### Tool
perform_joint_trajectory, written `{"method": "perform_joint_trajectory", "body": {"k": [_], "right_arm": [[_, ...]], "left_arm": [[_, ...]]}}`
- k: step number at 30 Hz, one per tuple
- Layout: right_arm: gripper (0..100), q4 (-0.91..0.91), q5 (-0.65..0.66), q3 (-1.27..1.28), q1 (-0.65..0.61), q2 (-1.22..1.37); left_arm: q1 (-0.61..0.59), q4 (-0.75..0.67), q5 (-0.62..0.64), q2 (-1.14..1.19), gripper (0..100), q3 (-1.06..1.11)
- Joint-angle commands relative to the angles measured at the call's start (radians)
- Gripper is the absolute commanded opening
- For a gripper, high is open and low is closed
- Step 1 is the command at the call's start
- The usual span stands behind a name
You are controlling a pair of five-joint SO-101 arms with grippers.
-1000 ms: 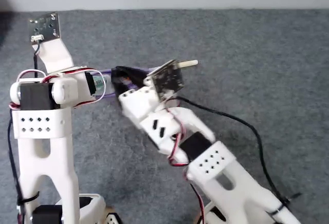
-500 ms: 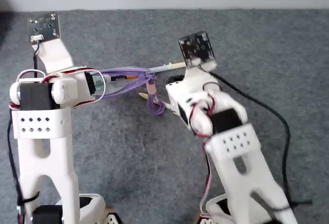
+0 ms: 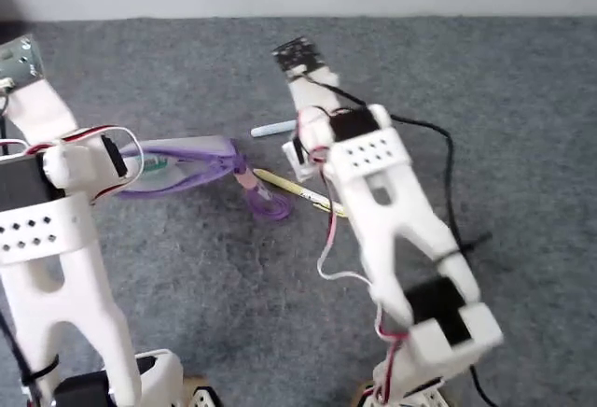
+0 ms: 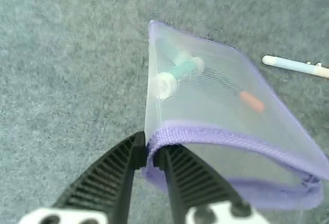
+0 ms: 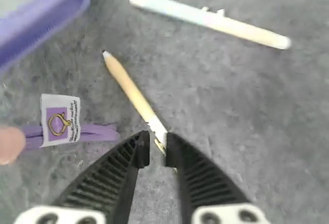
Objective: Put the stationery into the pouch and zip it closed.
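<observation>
Grey tabletop (image 3: 485, 80) is carrying a floppy-looking pouch (image 4: 205, 95), the left hand (image 4: 151, 154) pinching its rim, the right hand (image 5: 157, 149) empty above the light, stiff pencil (image 5: 128, 88) (probably slippery) near one end.

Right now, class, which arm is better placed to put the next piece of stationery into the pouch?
Right: the right gripper is empty above the pencil, near the pouch, whose edge the left gripper holds.
</observation>
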Motion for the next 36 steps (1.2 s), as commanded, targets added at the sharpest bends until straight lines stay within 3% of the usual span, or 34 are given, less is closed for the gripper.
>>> {"method": "perform_joint_trajectory", "body": {"k": [1, 8, 22, 24, 29, 36], "right_arm": [[23.1, 0.064, 0.048, -0.172, -0.024, 0.101], [24.7, 0.145, 0.098, -0.361, -0.041, 0.329], [24.4, 0.143, 0.101, -0.634, -0.074, 0.687], [21.2, 0.151, 0.101, -0.687, -0.07, 0.731], [0.2, 0.194, 0.101, -0.801, -0.047, 0.794], [1.9, 0.285, 0.101, -0.878, -0.044, 0.796]], "left_arm": [[-0.005, 0.018, 0.0, -0.011, 1, -0.051], [-0.005, 0.018, 0.0, -0.011, 1, -0.051], [-0.002, 0.018, 0.0, -0.009, 1, -0.051], [-0.002, 0.018, 0.0, -0.009, 1, -0.051], [-0.002, 0.018, 0.0, -0.006, 1, -0.051], [-0.002, 0.017, 0.0, -0.003, 1, -0.051]]}}
